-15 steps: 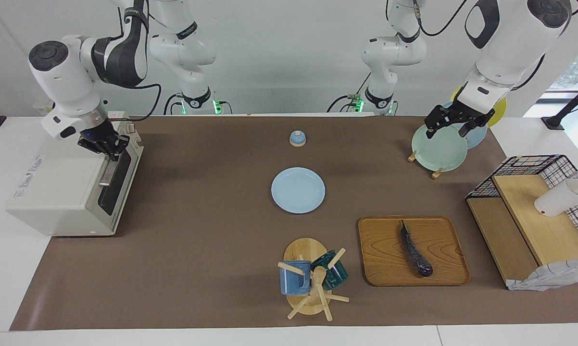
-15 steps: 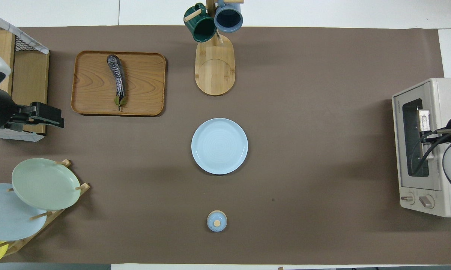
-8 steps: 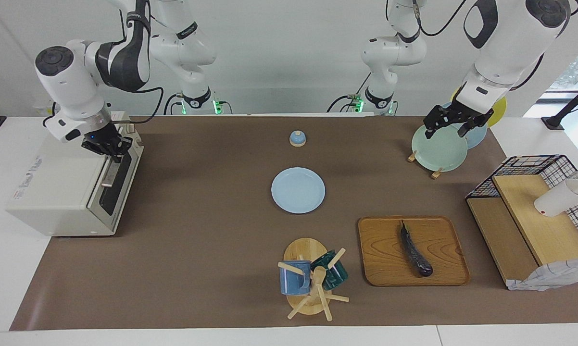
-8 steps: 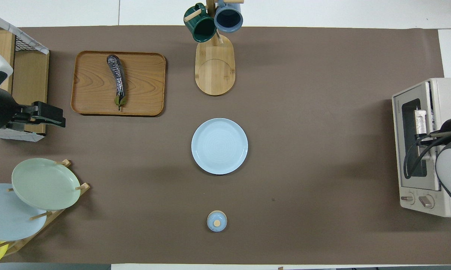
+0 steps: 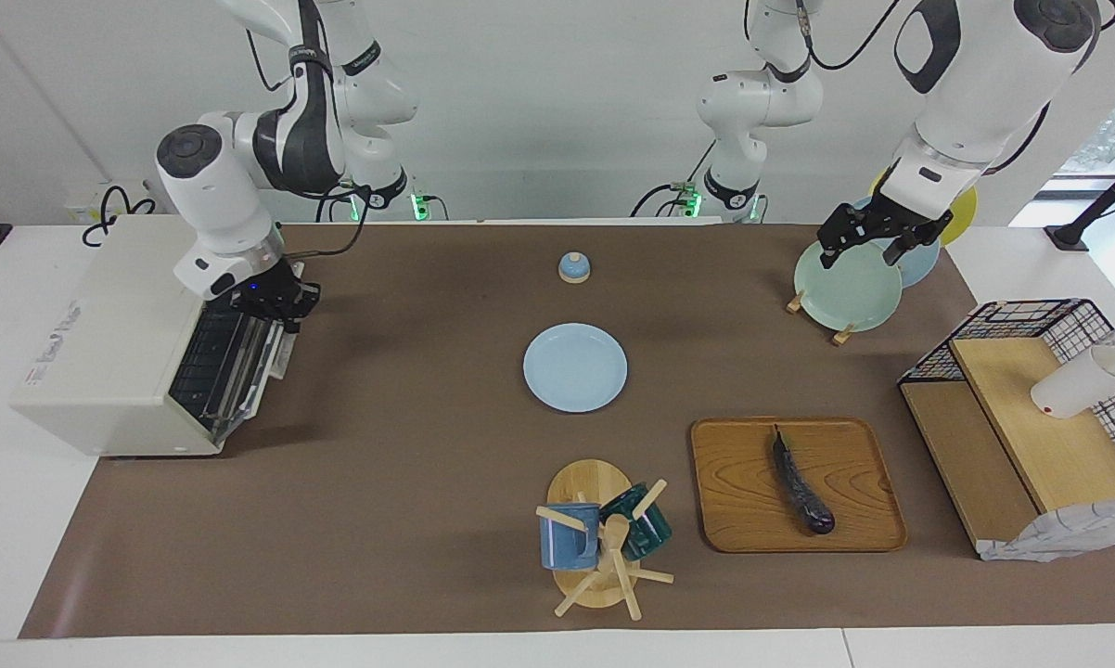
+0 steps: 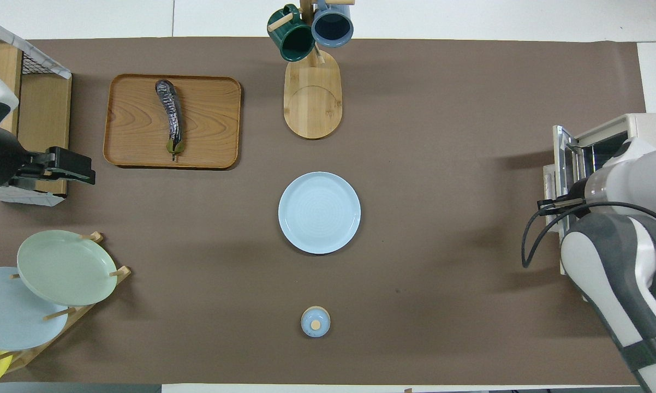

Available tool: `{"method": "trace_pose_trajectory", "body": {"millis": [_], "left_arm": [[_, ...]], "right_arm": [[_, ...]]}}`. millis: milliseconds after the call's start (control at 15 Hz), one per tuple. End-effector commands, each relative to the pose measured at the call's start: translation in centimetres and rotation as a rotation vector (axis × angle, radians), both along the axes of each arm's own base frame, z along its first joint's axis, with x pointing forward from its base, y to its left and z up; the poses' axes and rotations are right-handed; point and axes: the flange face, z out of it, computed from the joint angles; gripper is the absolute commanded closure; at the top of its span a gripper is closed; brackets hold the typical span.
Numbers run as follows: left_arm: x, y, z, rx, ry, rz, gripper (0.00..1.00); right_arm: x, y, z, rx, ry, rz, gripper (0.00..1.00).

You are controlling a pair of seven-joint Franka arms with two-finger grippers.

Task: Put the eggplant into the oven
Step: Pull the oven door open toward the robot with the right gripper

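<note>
The dark purple eggplant (image 5: 801, 482) lies on a wooden tray (image 5: 734, 520) toward the left arm's end of the table; it also shows in the overhead view (image 6: 171, 115). The cream-white oven (image 5: 103, 343) stands at the right arm's end, its door (image 5: 242, 366) swung partly down so that the wire rack shows. My right gripper (image 5: 275, 299) is shut on the door's handle at its upper edge; in the overhead view the arm hides only part of it. My left gripper (image 5: 877, 243) waits open and empty near the plate rack.
A light blue plate (image 5: 575, 367) lies mid-table. A mug tree with two mugs (image 5: 604, 543) stands beside the tray. A small blue lidded jar (image 5: 573, 267) sits near the robots. A plate rack (image 5: 845, 283) and a wire shelf (image 5: 1031, 408) stand at the left arm's end.
My right gripper has pulled the oven door out and down toward the table's middle; the door was closed and is now partly open. The left arm and the eggplant have not moved.
</note>
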Motion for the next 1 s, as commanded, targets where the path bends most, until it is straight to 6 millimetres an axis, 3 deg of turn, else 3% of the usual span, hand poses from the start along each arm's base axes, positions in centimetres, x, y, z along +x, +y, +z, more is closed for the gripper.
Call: {"method": "trace_pose_trajectory", "body": {"millis": [0, 200, 400, 467, 533, 600, 800, 933], "left_arm": [[-0.3, -0.1, 0.4, 0.0, -0.016, 0.012, 0.0], [-0.2, 0.0, 0.3, -0.001, -0.023, 0.02, 0.0], [0.4, 0.0, -1.0, -0.01, -0.105, 0.035, 0.0], [1.1, -0.2, -2.4, -0.009, -0.099, 0.032, 0.0], [2.5, -0.2, -4.4, -0.009, -0.078, 0.029, 0.0], [4.5, -0.5, -6.7, -0.012, -0.052, 0.027, 0.0], [10.6, -0.5, -14.1, -0.023, -0.044, 0.03, 0.0], [13.0, -0.1, -18.6, -0.025, -0.074, 0.001, 0.0]], "right_arm": [[0.7, -1.8, -3.8, -0.022, -0.03, -0.02, 1.0], [0.0, -0.8, -4.5, -0.015, -0.025, -0.028, 1.0], [0.2, 1.7, -5.3, -0.014, -0.052, -0.042, 1.0], [0.1, 2.1, -5.9, -0.013, -0.062, -0.066, 1.0], [0.0, 3.8, -6.3, -0.012, -0.062, -0.051, 1.0], [0.0, 4.3, -6.7, -0.012, -0.057, -0.052, 1.0], [0.3, 4.2, -8.4, -0.011, -0.063, -0.06, 1.0], [0.3, 5.1, -8.2, 0.0, -0.055, -0.077, 1.0]]}}
